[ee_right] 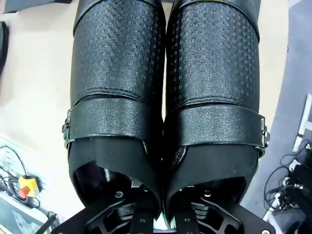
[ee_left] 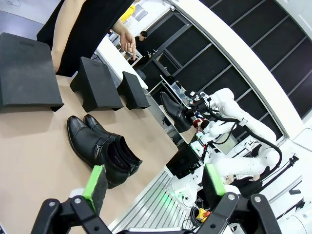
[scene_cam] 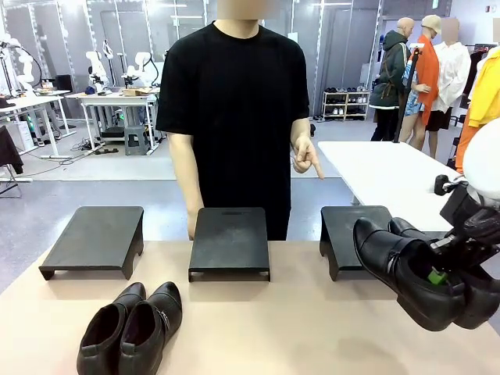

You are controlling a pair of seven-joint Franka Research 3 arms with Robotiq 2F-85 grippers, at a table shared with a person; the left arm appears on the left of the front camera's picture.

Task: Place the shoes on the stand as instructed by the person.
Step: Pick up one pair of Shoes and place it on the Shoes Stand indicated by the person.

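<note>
You can pass over bare tabletop [scene_cam: 312,328] at 6 o'clock. The resting shoes [scene_cam: 133,328] block 7 o'clock; the person's hand [scene_cam: 306,156] hangs at 1 o'clock, beyond the gap between middle stand [scene_cam: 230,238] and right stand [scene_cam: 344,223].

held shoes [ee_right: 117,73]: black, grid-embossed | stands [scene_cam: 230,238]: black | table [scene_cam: 297,328]: beige | T-shirt [scene_cam: 234,101]: black

Front view faces person [scene_cam: 238,117] across table [scene_cam: 297,328], rolled left wrist shares stands [ee_left: 27,73], right wrist tight on shoes [ee_right: 117,73]

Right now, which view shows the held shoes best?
Front view: the whole held pair, side-on in the right claw. Right wrist view crops it to uppers and straps; left wrist view has it small, distant.
</note>
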